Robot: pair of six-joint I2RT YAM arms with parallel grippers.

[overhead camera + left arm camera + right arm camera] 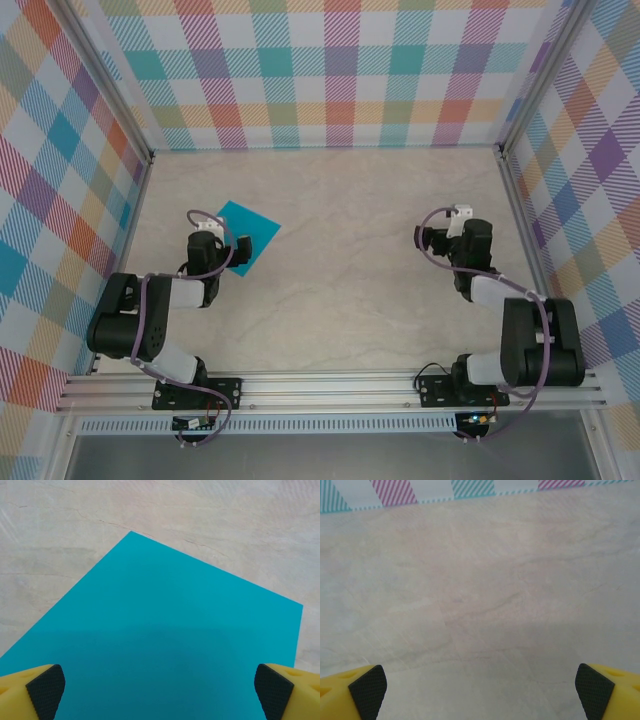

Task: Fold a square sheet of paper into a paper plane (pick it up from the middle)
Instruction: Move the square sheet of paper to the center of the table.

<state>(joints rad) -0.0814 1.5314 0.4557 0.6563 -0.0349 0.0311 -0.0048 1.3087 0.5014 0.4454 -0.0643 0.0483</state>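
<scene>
One square sheet of paper (165, 630) lay flat beneath our left gripper (160, 692), jaws fully apart, empty; we judged it light, limp, slippery, best pinched mid-sheet. Our right gripper (480, 692), equally wide and empty, hovered over the table (480, 580).

- The left arm (140, 315) bends out toward 9 o'clock, then folds back in.
- The left gripper (238, 252) is low, with jaws wide apart.
- The right arm (525, 340) reaches toward 11 o'clock.
- The right gripper (426, 238) has jaws wide apart too.
</scene>
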